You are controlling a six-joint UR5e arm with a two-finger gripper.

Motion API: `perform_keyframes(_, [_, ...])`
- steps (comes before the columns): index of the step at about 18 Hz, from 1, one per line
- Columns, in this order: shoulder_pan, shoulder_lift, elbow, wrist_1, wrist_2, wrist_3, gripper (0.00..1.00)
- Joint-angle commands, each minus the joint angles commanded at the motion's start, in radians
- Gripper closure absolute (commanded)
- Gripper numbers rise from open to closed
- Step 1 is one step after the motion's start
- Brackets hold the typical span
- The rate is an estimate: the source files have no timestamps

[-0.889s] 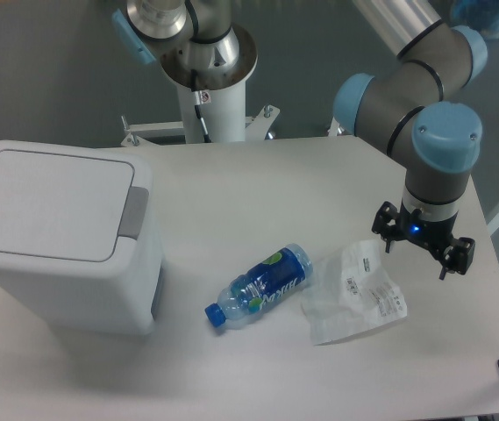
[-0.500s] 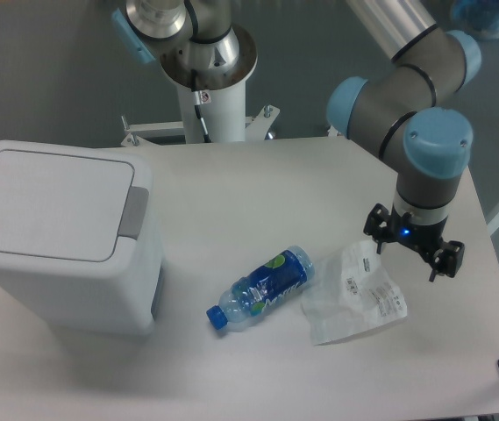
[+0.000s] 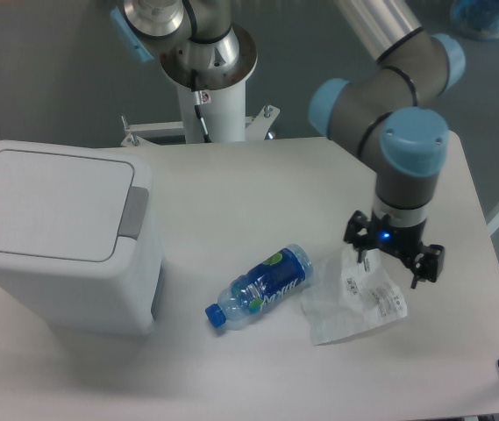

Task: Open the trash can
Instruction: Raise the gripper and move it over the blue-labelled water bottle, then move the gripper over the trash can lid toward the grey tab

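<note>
A: How far along is it?

B: By my reading, nothing is done. The trash can (image 3: 60, 232) stands at the left edge of the table (image 3: 249, 184), its flat lid down and flush, the grey push tab (image 3: 133, 213) on its right side untouched

A: And the arm?

B: The end effector (image 3: 394, 260) hangs over the right part of the table, well apart from the trash can, above the upper edge of a clear plastic bag (image 3: 354, 294). Its fingers are spread apart and hold nothing

A: What lies between?

B: A blue bottle (image 3: 260, 285) on its side, near the table's middle, just beside the bag

A: So what's left?

B: All of it, I'd judge: cross to the left edge, reach the tab, press, and get the lid up
</note>
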Motion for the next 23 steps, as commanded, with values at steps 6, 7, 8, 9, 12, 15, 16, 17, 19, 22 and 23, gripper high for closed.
perform_keyframes(6, [-0.083,0.063,0.006,-0.063,-0.066,-0.097,0.00])
perform_keyframes(7, [-0.084,0.066,0.017,-0.096,-0.081,-0.107,0.00])
perform_keyframes(8, [-0.083,0.072,0.024,-0.136,-0.093,-0.127,0.00])
perform_keyframes(9, [-0.080,0.081,0.028,-0.170,-0.109,-0.152,0.00])
perform_keyframes(12, [-0.078,0.087,0.028,-0.219,-0.185,-0.268,0.00])
perform_keyframes(15, [-0.078,0.133,0.028,-0.259,-0.253,-0.348,0.00])
perform_keyframes(16, [-0.081,0.141,0.028,-0.262,-0.268,-0.370,0.00])
perform_keyframes(17, [-0.083,0.147,0.028,-0.262,-0.290,-0.405,0.00])
perform_keyframes(19, [-0.084,0.163,0.032,-0.262,-0.325,-0.463,0.00])
perform_keyframes(22, [-0.086,0.186,0.035,-0.262,-0.388,-0.517,0.00])
perform_keyframes(23, [-0.088,0.205,0.035,-0.262,-0.423,-0.529,0.00])
